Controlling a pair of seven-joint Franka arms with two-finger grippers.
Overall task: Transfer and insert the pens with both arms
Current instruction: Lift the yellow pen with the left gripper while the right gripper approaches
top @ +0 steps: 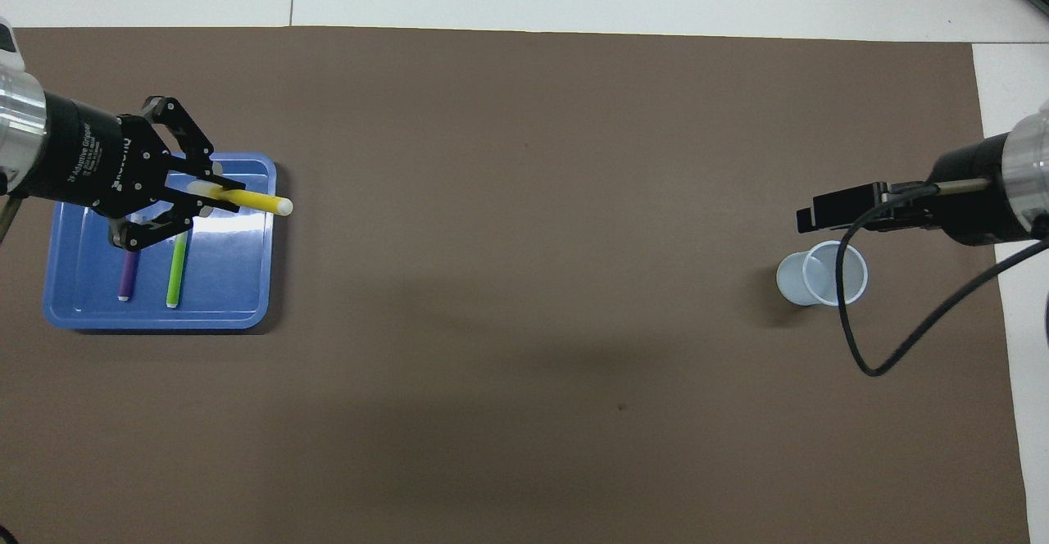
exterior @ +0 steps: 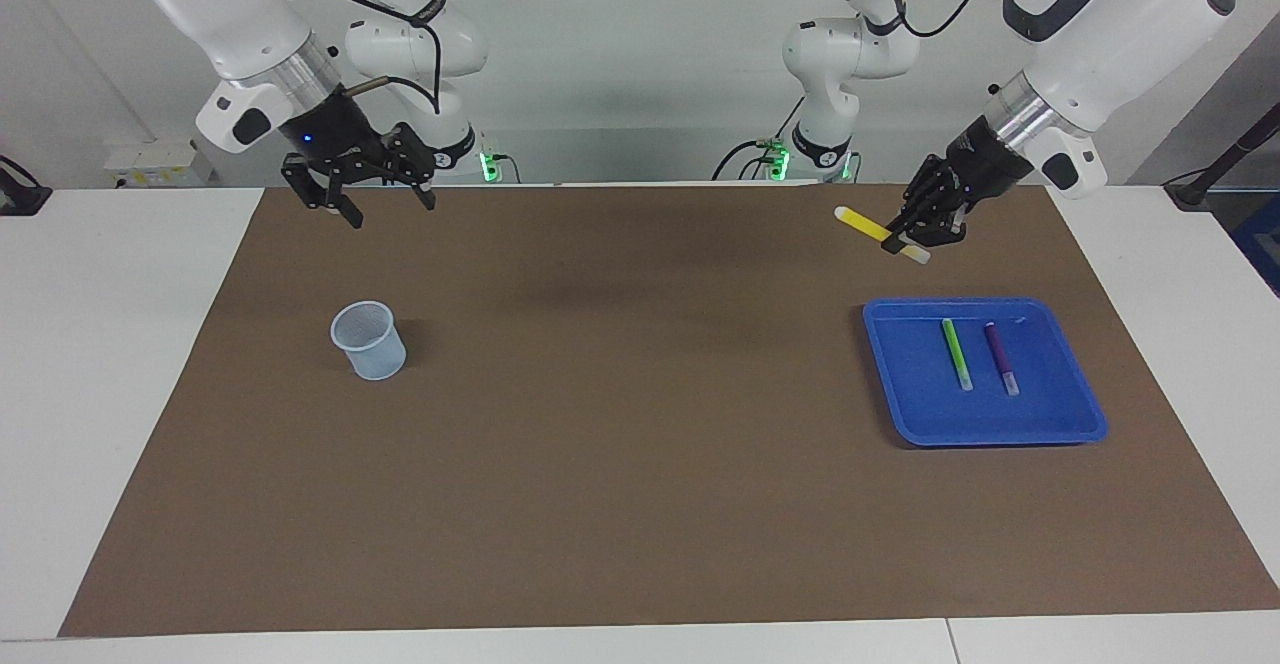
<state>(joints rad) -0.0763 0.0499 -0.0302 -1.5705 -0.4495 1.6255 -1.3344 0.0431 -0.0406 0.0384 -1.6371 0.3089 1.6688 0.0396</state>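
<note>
My left gripper (exterior: 906, 240) (top: 205, 192) is shut on the yellow pen (exterior: 866, 227) (top: 256, 201), held nearly level in the air above the blue tray (exterior: 1000, 435) (top: 156, 319). The pen's long end points toward the right arm's end of the table. The green pen (exterior: 956, 354) (top: 174, 269) and the purple pen (exterior: 999, 356) (top: 127, 275) lie side by side in the tray. My right gripper (exterior: 389, 208) (top: 809, 217) hangs open and empty in the air, close to the pale cup (exterior: 370, 342) (top: 822, 275).
A brown mat (exterior: 640, 464) covers most of the white table. The green-lit bases (exterior: 455, 159) of my two white arms stand at the robots' edge. A black cable (top: 885, 347) loops down from the right wrist beside the cup.
</note>
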